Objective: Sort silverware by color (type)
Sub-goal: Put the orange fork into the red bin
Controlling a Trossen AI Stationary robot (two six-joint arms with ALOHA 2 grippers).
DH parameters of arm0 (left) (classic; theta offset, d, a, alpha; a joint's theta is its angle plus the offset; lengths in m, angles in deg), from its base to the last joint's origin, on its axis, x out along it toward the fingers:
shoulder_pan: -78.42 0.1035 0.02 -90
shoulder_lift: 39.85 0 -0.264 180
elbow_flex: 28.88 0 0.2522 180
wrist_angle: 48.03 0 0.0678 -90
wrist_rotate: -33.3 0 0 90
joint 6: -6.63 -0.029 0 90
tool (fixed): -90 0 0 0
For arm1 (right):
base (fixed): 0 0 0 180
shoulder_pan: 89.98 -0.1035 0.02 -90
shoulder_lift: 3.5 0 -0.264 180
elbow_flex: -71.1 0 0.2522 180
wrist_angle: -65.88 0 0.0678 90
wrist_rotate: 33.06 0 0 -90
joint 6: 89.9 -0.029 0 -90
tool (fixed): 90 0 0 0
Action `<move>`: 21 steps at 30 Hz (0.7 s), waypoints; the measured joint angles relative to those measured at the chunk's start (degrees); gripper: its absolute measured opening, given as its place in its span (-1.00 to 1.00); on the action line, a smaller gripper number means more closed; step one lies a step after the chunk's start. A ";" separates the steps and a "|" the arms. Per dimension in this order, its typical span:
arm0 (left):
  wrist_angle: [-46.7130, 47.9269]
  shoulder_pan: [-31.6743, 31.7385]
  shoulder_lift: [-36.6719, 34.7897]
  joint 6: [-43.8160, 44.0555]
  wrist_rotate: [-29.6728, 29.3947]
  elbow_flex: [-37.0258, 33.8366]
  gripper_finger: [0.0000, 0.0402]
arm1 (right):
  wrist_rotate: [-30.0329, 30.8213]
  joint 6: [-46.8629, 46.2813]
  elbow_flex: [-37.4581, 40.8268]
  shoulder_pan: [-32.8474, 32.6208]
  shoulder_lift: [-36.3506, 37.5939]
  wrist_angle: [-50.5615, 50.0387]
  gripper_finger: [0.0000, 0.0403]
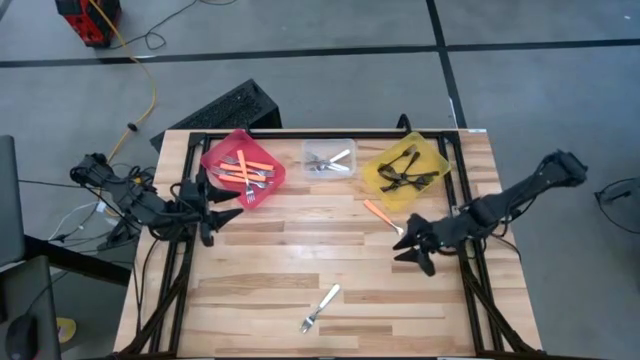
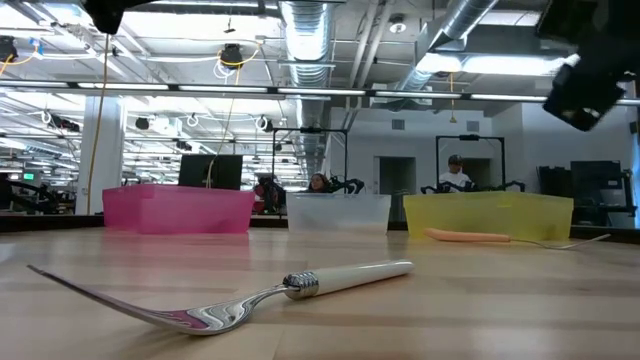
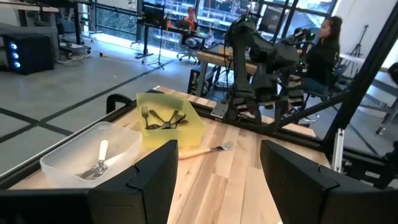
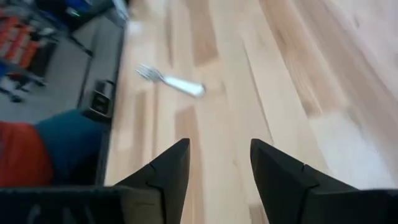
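Between the two spread dark fingers (image 3: 155, 171), an orange-handled fork (image 3: 202, 150) lies on the wooden table (image 3: 230, 186). At ten o'clock from it stands a yellow bin (image 3: 189, 127) of dark forks (image 3: 163, 120); at eight o'clock, a clear bin (image 3: 74, 152) holding a white-handled fork (image 3: 101, 158).

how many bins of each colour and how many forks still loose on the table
red bin: 1
clear bin: 1
yellow bin: 1
loose orange-handled fork: 1
loose white-handled fork: 1
total: 3 bins, 2 loose forks
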 joint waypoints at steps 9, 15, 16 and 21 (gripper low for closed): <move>0.02 0.00 1.67 -0.01 -1.40 0.00 0.06 | 7.19 -6.42 0.00 -1.79 -6.28 -8.91 -0.04; 0.07 -0.01 1.95 0.02 -1.57 0.00 0.06 | 14.25 -9.73 0.00 -1.79 -9.26 -14.69 -0.04; 0.08 0.00 1.96 0.01 -1.62 0.00 0.06 | 14.96 -9.94 0.00 -1.79 -9.73 -15.16 -0.04; 1.50 -0.02 1.96 0.04 -2.70 0.00 0.06 | 18.03 -10.80 0.00 -1.78 -12.30 -16.33 -0.04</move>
